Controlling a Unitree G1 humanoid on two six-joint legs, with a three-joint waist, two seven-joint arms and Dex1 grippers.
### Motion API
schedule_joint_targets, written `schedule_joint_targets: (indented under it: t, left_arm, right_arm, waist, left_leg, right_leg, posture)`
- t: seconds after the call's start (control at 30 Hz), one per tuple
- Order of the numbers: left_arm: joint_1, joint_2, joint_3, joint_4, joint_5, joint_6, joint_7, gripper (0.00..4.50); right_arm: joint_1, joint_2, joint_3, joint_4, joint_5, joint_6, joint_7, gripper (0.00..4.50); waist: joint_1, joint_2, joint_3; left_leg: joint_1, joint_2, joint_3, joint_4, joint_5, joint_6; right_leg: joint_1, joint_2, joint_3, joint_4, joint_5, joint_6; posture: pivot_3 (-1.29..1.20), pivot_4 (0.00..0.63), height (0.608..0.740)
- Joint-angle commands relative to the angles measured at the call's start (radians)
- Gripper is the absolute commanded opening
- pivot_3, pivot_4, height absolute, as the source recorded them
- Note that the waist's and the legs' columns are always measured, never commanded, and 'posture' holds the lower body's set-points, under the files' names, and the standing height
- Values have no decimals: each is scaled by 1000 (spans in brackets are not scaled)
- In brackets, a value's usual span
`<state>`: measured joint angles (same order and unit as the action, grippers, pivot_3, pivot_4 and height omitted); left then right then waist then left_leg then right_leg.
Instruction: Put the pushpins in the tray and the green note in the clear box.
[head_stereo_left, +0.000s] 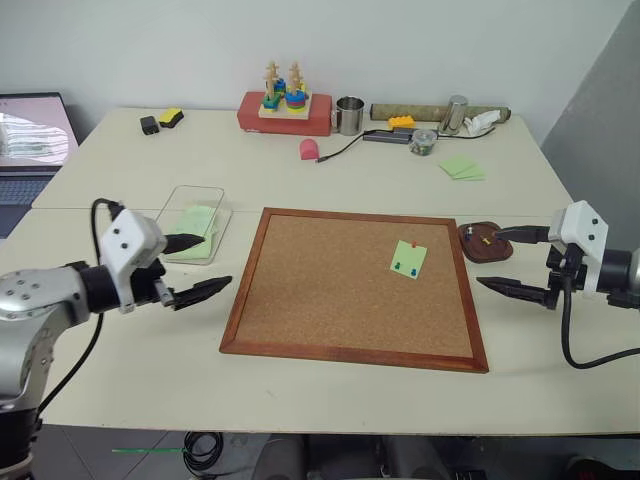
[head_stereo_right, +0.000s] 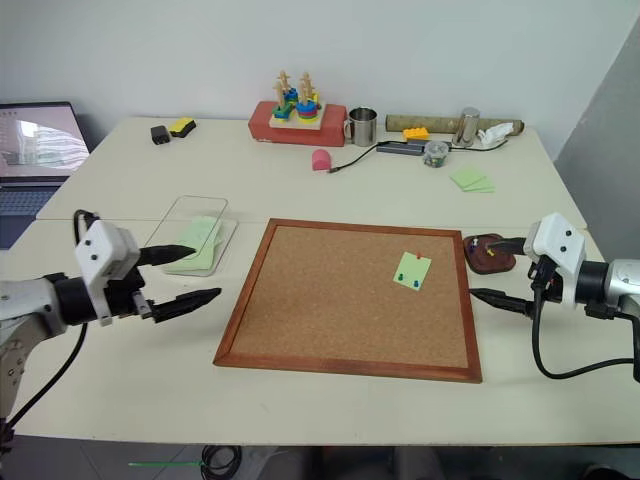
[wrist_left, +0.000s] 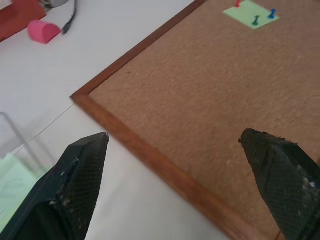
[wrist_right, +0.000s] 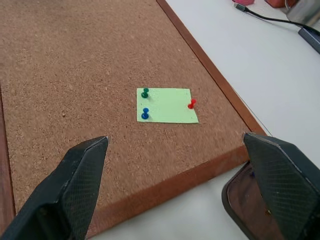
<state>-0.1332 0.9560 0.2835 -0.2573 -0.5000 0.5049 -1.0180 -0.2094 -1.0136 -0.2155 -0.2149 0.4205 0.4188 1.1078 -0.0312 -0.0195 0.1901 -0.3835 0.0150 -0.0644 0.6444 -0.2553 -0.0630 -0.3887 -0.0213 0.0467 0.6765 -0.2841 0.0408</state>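
Observation:
The green note (wrist_right: 167, 106) lies on the corkboard (head_stereo_left: 350, 285), toward its right side. A red pushpin (wrist_right: 191, 104), a green one (wrist_right: 145, 92) and a blue one (wrist_right: 145, 114) stick in the note. The dark brown tray (head_stereo_left: 466, 240) sits just off the board's right edge with a few pins in it. The clear box (head_stereo_left: 180, 200) stands left of the board with green paper inside. My left gripper (head_stereo_left: 215, 261) hovers open between the box and the board's left edge. My right gripper (head_stereo_left: 489, 258) is open beside the tray, pointing at the board.
A stack of green notes (head_stereo_left: 462, 167), a round clear jar (head_stereo_left: 423, 142), a metal mug (head_stereo_left: 349, 115), a pink object (head_stereo_left: 309, 149) with a cable, and a red box with a wooden toy (head_stereo_left: 285, 110) line the far side. A laptop (head_stereo_left: 30, 130) sits far left.

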Motion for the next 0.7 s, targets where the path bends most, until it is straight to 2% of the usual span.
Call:
schedule_joint_targets:
  t: [0.03,0.37,0.4,0.43,0.67,0.7]
  left_arm:
    - [-66,-21,-76,-21,5,-8,-8,4500]
    - [-185,-108,-208,12,36,-40,-11,4500]
    - [-197,-117,-218,20,36,-43,-15,4129]
    - [-218,-132,-248,35,50,-51,-21,4070]
    - [-301,-264,-400,136,138,-112,-17,2548]
    - [-309,-284,-416,158,152,-127,-15,2438]
  right_arm:
    - [25,-1,-74,-50,43,12,-5,4486]
    - [106,37,-130,-168,117,63,-41,4486]
    - [110,40,-127,-177,118,67,-50,4500]
    - [111,46,-120,-185,121,74,-61,4500]
    - [106,87,-74,-215,132,123,-127,4500]
    - [96,95,-66,-212,132,130,-137,4500]
  waist:
    - [1,0,0]
    - [-1,0,0]
    - [-1,0,0]
    - [-1,0,0]
    - [1,-1,0]
    - [1,-1,0]
  left_leg:
    - [0,0,0,0,0,0]
    - [0,0,-1,0,0,0]
    - [0,-1,-1,0,0,0]
    - [0,-1,-1,0,0,0]
    - [0,-1,-1,1,0,0]
    - [0,-1,-1,1,0,0]
  right_leg:
    - [0,0,0,0,0,0]
    - [0,0,0,1,0,0]
    - [0,0,0,1,0,0]
    - [0,0,0,1,0,0]
    - [1,0,-1,2,0,0]
    - [1,0,0,2,0,0]
  posture:
    - [0,150,740]
    - [0,150,740]
    - [0,150,740]
    - [0,150,740]
    - [0,150,740]
    - [0,150,740]
